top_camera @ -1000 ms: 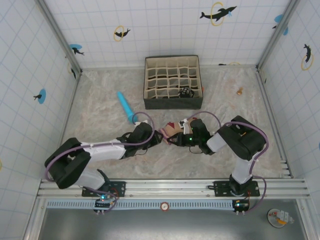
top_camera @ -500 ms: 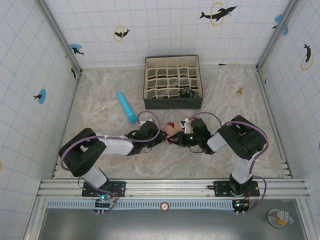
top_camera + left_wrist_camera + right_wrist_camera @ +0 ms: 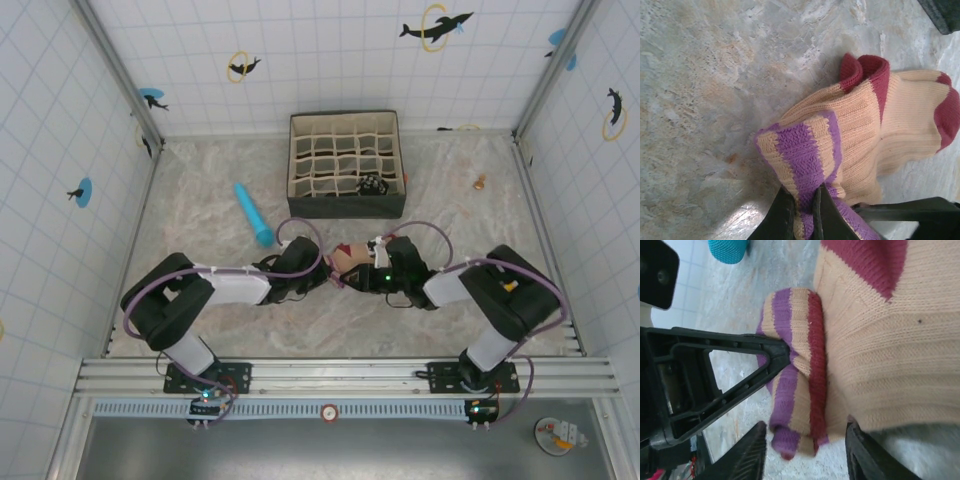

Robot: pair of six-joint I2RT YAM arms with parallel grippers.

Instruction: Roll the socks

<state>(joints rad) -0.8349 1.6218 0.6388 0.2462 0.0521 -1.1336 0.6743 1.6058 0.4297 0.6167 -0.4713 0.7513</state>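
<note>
The peach sock [image 3: 345, 258] lies on the table [image 3: 219, 327], near the front of the black box [image 3: 345, 208]. The left gripper [image 3: 801, 200] pinches its purple-striped cuff [image 3: 800, 150] tight. The right gripper [image 3: 807, 442] has its fingers [image 3: 752, 450] apart, one on each side of that cuff. The black-and-white sock [image 3: 372, 185] sits in a pocket of the box. A blue tube [image 3: 253, 213] lies left of the box. The table runs from both sides of the box to the tiled walls [image 3: 60, 150].

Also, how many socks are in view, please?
2: the peach sock on the table, pinched by the left gripper, and a black-and-white sock in the organizer box's near row; more may be hidden.
</note>
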